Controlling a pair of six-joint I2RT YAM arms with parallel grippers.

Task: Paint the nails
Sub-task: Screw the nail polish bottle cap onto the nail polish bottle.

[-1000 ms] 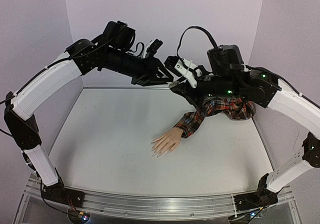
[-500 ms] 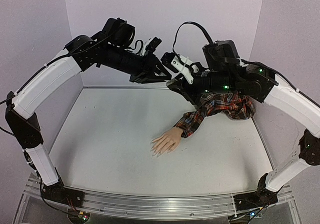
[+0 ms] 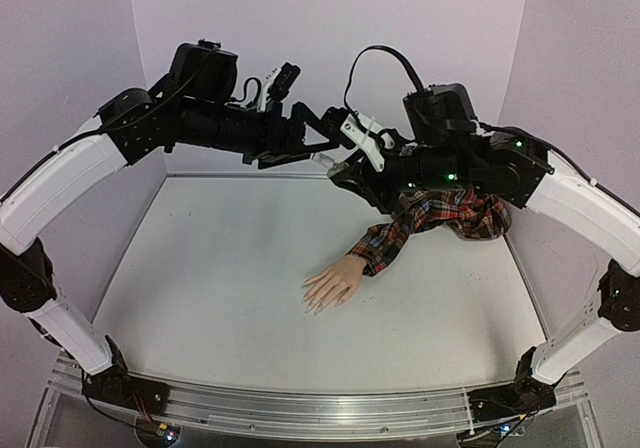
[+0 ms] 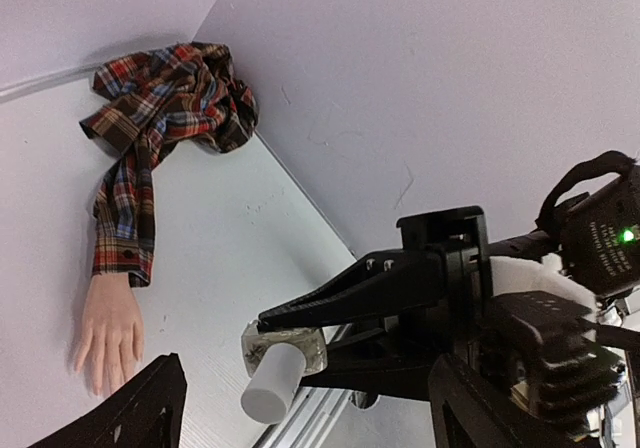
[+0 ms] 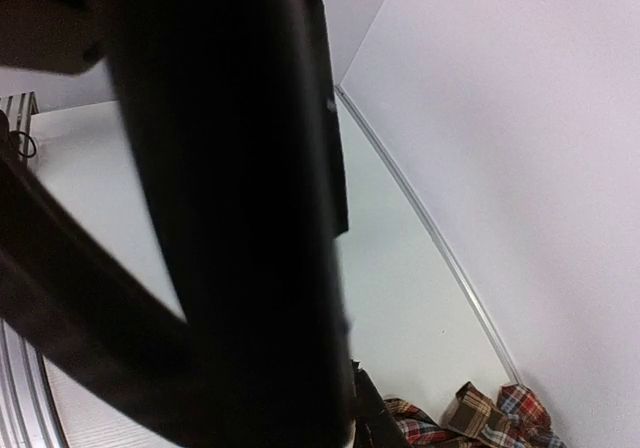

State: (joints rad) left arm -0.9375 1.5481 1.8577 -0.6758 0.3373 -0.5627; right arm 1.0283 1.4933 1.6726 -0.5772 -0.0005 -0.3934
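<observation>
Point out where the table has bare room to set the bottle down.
Bare: the table's whole left half, from the left wall to the mannequin hand, and the near strip between that hand and the front rail. Crowded: the far right corner, where the plaid sleeve bunches.

Small clear bottle (image 4: 284,350), white cap (image 4: 270,392), tilted, above white table (image 3: 220,268); lilac walls (image 3: 330,28).

Pale lilac walls (image 3: 330,28) around a white table (image 3: 220,288).
</observation>
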